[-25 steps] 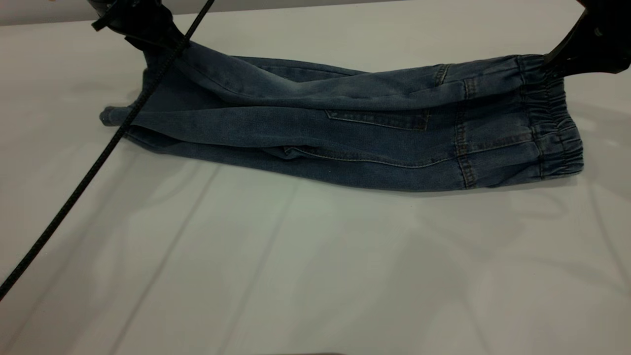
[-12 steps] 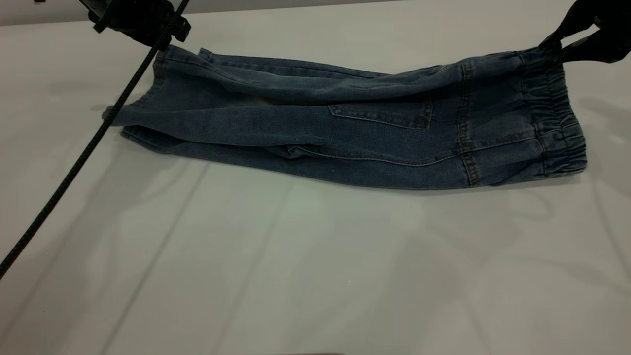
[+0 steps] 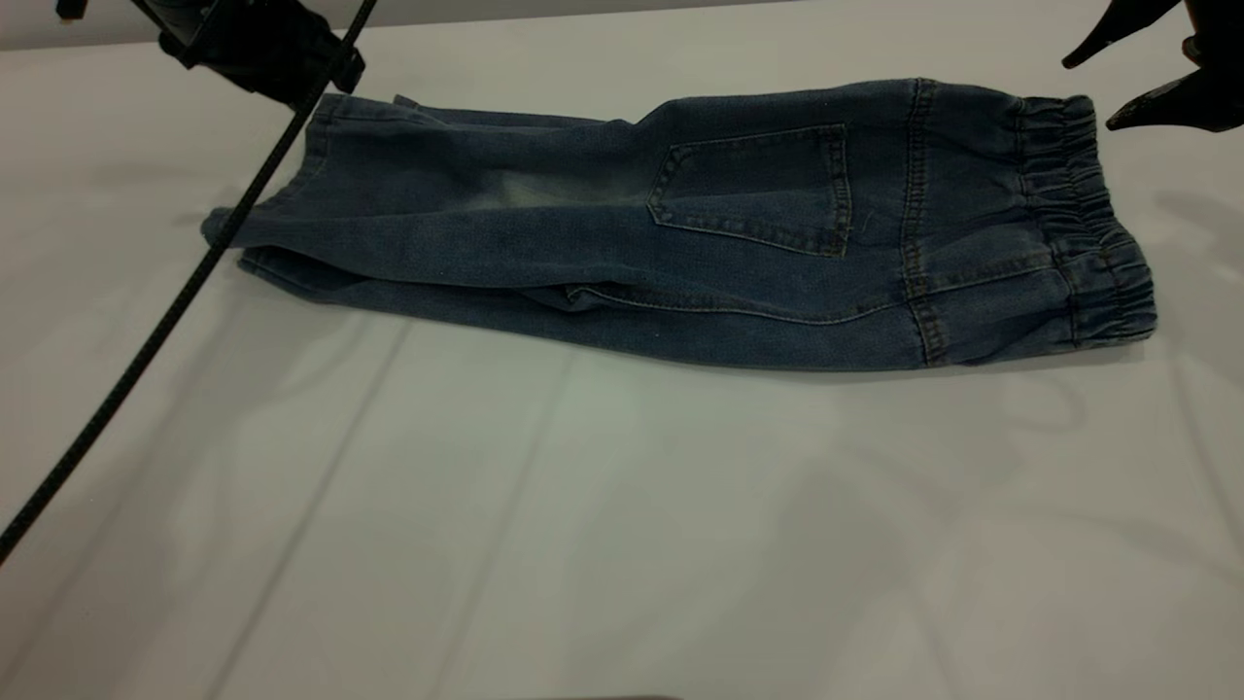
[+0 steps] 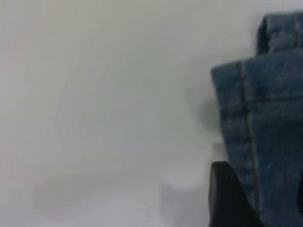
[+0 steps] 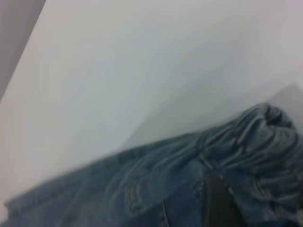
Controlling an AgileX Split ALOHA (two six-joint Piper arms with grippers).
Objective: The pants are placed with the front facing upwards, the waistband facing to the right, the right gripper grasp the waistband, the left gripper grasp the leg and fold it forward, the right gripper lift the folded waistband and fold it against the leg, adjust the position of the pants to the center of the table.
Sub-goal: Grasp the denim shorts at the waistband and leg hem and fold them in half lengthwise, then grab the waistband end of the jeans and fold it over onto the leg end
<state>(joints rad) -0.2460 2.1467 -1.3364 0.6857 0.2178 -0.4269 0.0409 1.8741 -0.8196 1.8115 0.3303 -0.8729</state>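
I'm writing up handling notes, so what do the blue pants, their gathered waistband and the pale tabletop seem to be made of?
The blue faded pants look like soft washed denim: woven texture, tan stitching, limp folds. Their gathered waistband is the same denim, probably elasticated, given its puckered stitched rows. The pale smooth table has a matte finish with long faint shadows, possibly a cloth or sheet covering; unclear.

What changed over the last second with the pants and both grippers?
The right gripper let go of the waistband and now sits open above it. The pants' far half dropped flat, baring the back pocket. The left gripper released the leg hem and stayed close to it. The pants' near edge stayed put on the table.
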